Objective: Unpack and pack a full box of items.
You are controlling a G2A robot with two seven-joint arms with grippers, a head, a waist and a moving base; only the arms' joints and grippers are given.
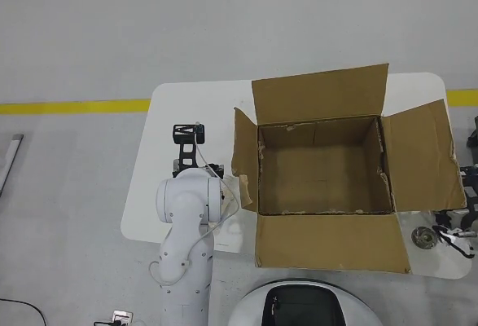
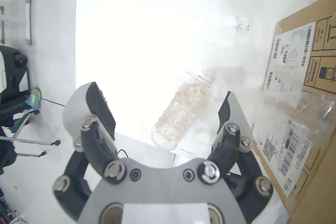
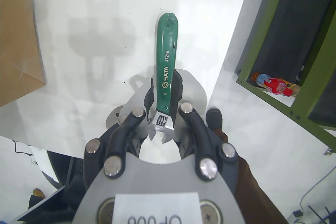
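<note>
**Cardboard box** [image 1: 320, 98]: stands on the white table [image 1: 181, 106] with all four flaps folded outward. The floor inside is bare brown board. In the left wrist view its outer side carries shipping labels and is cut off at the frame edge.

**Left gripper** [image 2: 160, 93]: fingers spread wide, holding nothing, above the table just beside the box's left side. In the top view the left gripper [image 1: 188, 134] shows beyond its white arm.

**Clear plastic bottle** [image 2: 181, 114]: white cap, lies on its side on the table below the gap between the spread fingers. Contents hard to make out.

**Clear plastic film** [image 2: 315, 109]: crumpled against the box side. Its outline is blurred.

**Right gripper** [image 3: 164, 88]: pinches an adjustable wrench [image 3: 166, 57] at the lower end of its green handle. The handle sticks out past the fingertips over the table. The silver head is partly hidden between the finger links.

**Round metal part** [image 1: 422, 237]: on the table near the box's right front corner. Its type is not clear.

**Green cabinet** [image 3: 288, 38]: beside the table, with a red-labelled bottle [image 3: 275, 83] lying inside.
</note>
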